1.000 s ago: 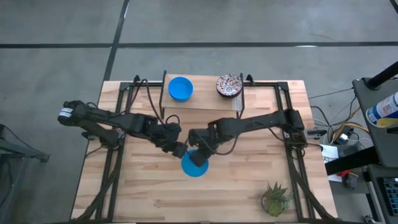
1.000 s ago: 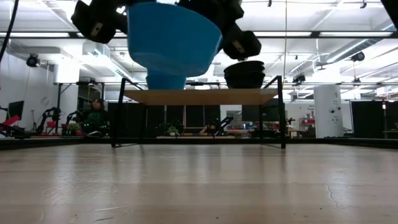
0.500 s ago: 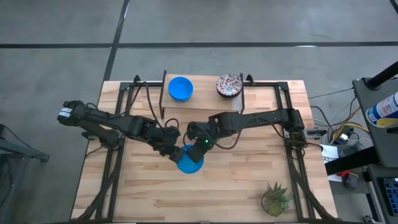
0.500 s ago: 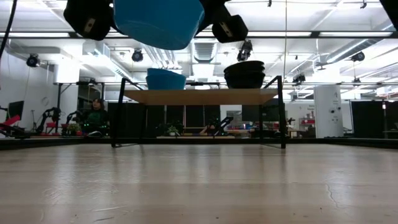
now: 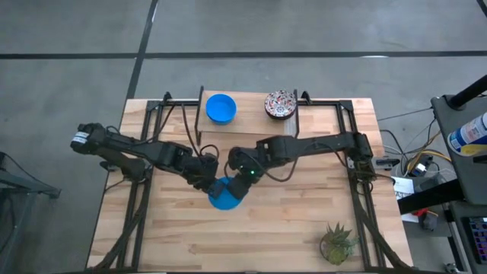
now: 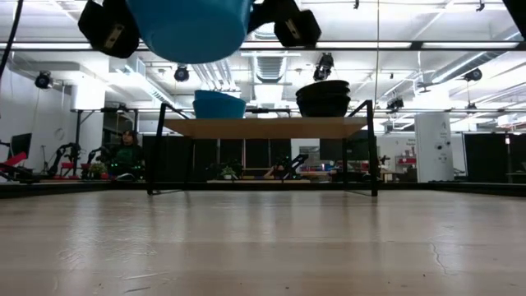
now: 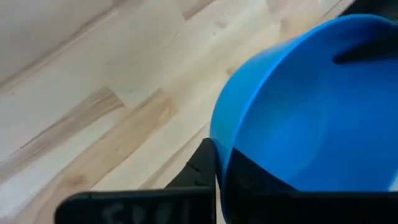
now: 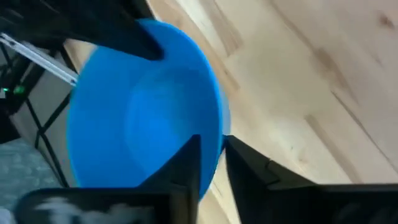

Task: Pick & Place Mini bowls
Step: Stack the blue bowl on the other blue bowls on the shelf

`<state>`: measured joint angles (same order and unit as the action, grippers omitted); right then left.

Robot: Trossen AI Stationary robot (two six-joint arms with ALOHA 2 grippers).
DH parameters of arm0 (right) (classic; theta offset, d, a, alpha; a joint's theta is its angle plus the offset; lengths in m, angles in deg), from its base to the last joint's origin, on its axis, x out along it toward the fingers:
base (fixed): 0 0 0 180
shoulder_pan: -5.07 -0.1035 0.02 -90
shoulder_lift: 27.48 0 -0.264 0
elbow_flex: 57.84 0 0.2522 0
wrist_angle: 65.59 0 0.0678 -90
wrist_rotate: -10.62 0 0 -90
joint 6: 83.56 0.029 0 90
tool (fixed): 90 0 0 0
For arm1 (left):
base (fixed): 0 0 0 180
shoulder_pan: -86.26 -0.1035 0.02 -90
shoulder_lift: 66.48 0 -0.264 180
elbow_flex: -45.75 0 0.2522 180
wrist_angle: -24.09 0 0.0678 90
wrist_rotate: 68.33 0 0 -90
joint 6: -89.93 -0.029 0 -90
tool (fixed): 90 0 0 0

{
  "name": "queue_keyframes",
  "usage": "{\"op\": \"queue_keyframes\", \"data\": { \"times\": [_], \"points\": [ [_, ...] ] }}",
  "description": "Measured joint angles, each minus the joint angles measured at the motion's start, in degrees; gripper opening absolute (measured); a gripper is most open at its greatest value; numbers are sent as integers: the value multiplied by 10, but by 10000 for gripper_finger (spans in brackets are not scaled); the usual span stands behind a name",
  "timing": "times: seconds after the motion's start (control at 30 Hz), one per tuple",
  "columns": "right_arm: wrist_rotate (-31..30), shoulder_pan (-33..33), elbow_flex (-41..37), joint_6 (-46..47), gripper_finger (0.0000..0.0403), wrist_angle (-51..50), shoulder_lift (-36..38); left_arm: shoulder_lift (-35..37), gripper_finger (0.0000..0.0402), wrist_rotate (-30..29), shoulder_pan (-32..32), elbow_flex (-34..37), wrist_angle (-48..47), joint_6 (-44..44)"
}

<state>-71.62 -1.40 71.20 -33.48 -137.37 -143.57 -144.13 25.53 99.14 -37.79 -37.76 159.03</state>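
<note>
Blue mini bowl [image 5: 225,195] is mid-table, held up off the wood; low view shows it well clear of the surface [image 6: 189,29]. Both grippers are on it. Right gripper [image 5: 242,179] is at the rim, one finger inside, one outside (right wrist view [image 8: 208,158]). Left gripper [image 5: 207,183] grips the opposite rim, rim pinched btwn its fingers (left wrist view [image 7: 217,180]). Looks like a handover btwn arms, direction unclear.

Farther back, on the raised shelf [image 5: 247,128]: another blue bowl [image 5: 221,108] and a floral bowl [image 5: 280,104], the latter seemingly a stack in low view [image 6: 323,97]. Potted plant [image 5: 336,242] sits near the table's front right corner, well apart.

Next, prob: one gripper must let go before the other pulls away, else the bowl tips or gets tugged. Which arm keeps it can't be told. Then set it down level; where can't be told either.
</note>
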Motion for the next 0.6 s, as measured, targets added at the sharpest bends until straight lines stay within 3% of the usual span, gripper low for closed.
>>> {"op": "queue_keyframes", "data": {
  "times": [0.33, 0.47, 0.6],
  "points": [
    [-21, 4, 56, -43, 184, -24, 0, 30, 0, -16, 0, -6, 11, -30],
    [-31, 6, 111, -68, 205, -59, 3, 57, 0, -26, -1, -7, -34, -27],
    [-99, 6, 171, -100, 209, -78, 6, 85, 0, -49, -11, -7, -95, -22]
  ]
}}
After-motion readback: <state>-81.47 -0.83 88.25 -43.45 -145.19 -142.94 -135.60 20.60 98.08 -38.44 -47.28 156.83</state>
